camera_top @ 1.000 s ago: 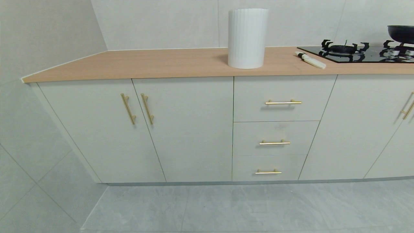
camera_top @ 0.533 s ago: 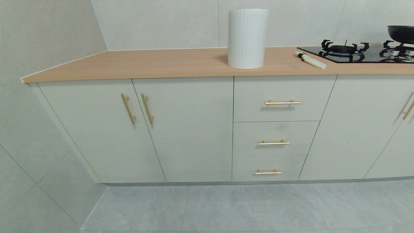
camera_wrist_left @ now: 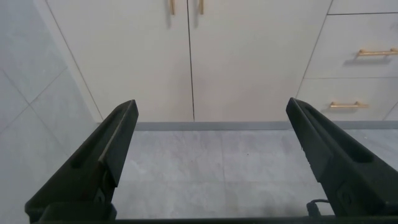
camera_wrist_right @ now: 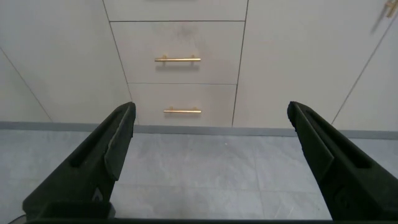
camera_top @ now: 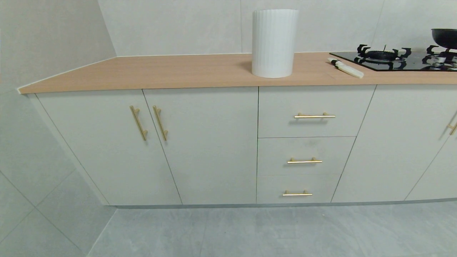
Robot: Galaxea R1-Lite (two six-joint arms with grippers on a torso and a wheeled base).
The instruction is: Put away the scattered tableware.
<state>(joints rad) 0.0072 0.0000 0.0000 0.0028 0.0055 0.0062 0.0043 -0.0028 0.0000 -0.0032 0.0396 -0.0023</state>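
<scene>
Since the earlier frames the whole head view has shifted slightly, so the camera has moved; the items on the counter (camera_top: 160, 71) keep their places relative to each other.

Task items, counted:
- One utensil (camera_top: 345, 67), pale with a dark band near its far end, lies flat on the counter toward the right, just beside the hob's left edge.
- One white ribbed container (camera_top: 274, 43) stands upright on the counter, above the drawer stack and left of the utensil, apart from it.

Tools:
- Left tool (camera_wrist_left: 211, 106): jaws spread wide, holding nothing, low over the floor (camera_top: 250, 232) in front of the two doors.
- Right tool (camera_wrist_right: 210, 107): jaws spread wide, holding nothing, low over the floor in front of the drawers.

Surroundings:
- One black hob (camera_top: 392, 59) with two burner grates in view, set into the counter's right end.
- One black pan (camera_top: 444, 37) on the right-hand grate.
- Three drawers (camera_top: 307, 153) stacked below the container, all closed, each with one horizontal gold handle.
- Two doors (camera_top: 150, 150) to their left, closed, with two vertical gold handles side by side.
- Two more doors to the right of the drawers, the second only partly in view, with part of a gold handle at the view's edge.

Both tools are well below the counter's top, facing the closed cabinet fronts.
</scene>
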